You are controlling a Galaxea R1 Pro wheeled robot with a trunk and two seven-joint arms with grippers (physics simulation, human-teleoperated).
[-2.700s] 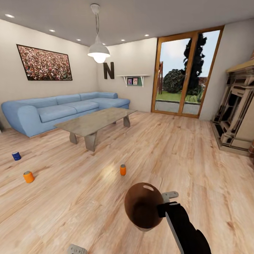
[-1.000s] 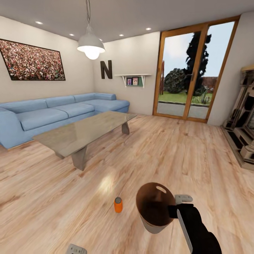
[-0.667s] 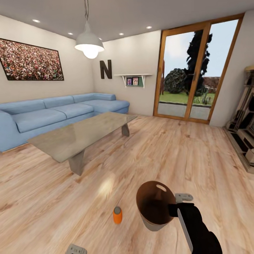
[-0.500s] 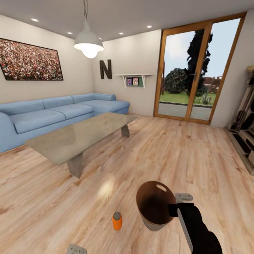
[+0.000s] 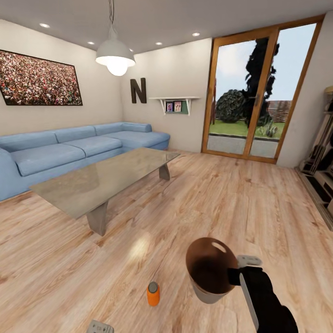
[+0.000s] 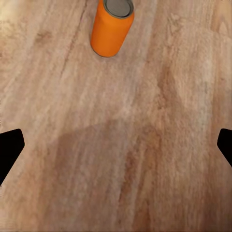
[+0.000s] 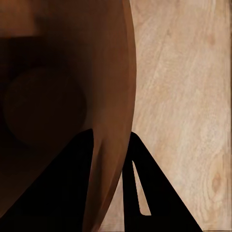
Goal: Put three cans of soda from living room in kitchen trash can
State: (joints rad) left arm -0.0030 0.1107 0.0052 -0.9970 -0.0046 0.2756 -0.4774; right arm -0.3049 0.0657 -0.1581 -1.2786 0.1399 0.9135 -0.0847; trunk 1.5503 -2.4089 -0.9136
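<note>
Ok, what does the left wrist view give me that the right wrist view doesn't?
Left wrist view: an orange soda can standing upright on the floor, its silvery top visible, ahead of the open left end effector, whose dark fingertips sit wide apart with nothing between them.

Right wrist view: the trash can, its copper-brown inside and rim, with the right end effector clamped across the wall, one finger inside and one outside.

Both: the light wood plank floor.
</note>
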